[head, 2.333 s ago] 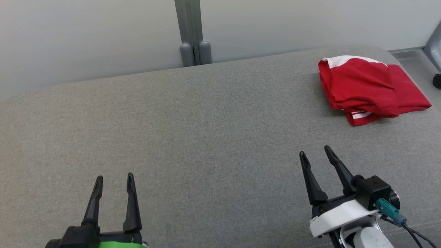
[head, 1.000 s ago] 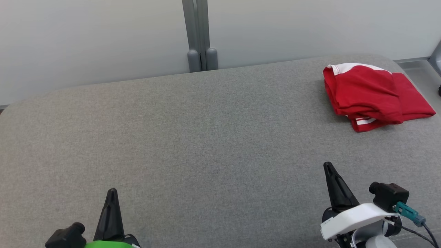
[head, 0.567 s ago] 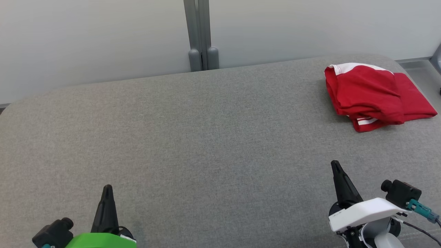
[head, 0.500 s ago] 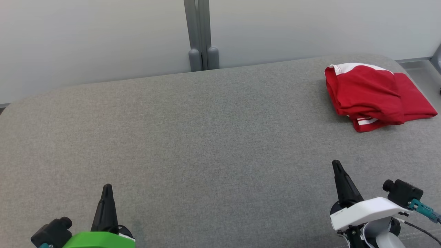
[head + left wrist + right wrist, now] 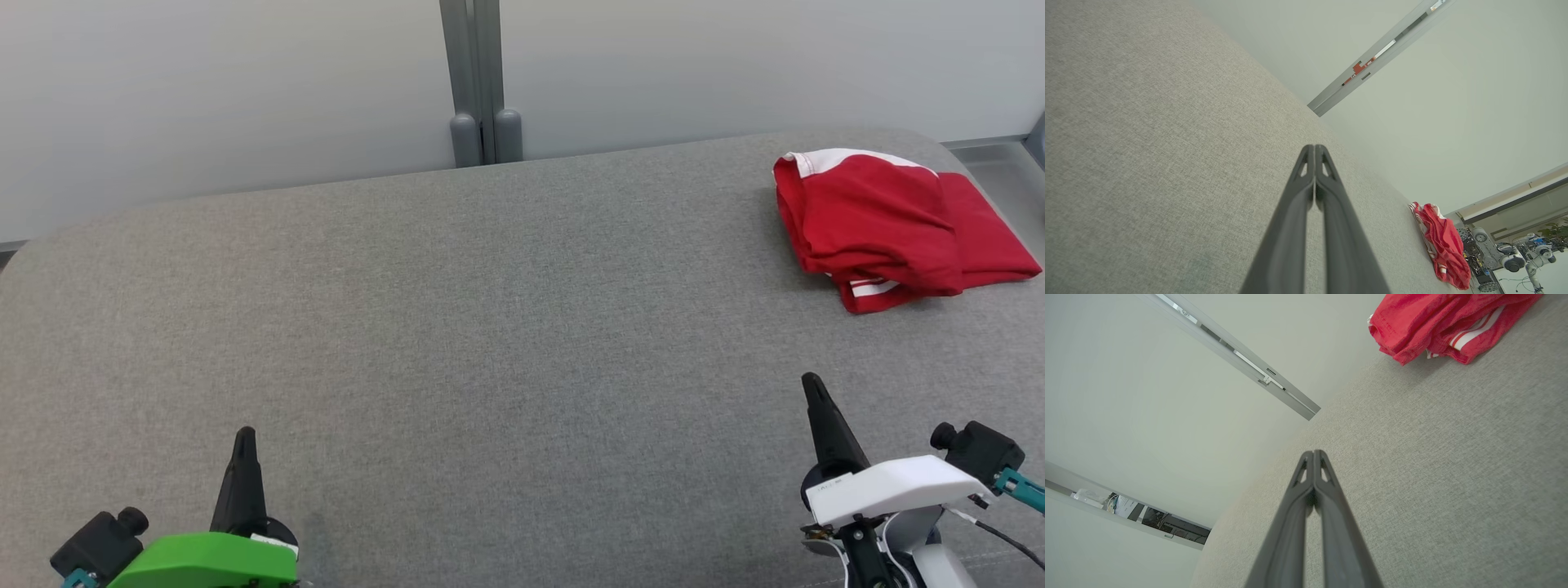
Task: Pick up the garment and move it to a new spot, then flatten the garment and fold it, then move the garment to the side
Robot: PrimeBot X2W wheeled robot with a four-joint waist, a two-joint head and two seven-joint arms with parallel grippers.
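The garment (image 5: 886, 224) is red with white trim, folded into a compact bundle at the far right of the grey padded surface (image 5: 490, 327). It also appears at the lower right of the left wrist view, garment (image 5: 1443, 245), and at the top right of the right wrist view, garment (image 5: 1437, 322). My left gripper (image 5: 243, 437) sits at the lower left, shut and empty, far from the cloth; its tips meet in its own view, left gripper (image 5: 1314, 148). My right gripper (image 5: 812, 384) is at the lower right, shut and empty, well short of the bundle, right gripper (image 5: 1313, 453).
A pale wall with a grey vertical post (image 5: 480, 82) stands behind the surface. The surface's right edge drops to the floor (image 5: 992, 159) just past the garment. Other robot equipment (image 5: 1506, 257) stands far off beyond it.
Both grippers have drawn back toward the bottom of the head view and closed. The camera shifted slightly. The garment has not moved.
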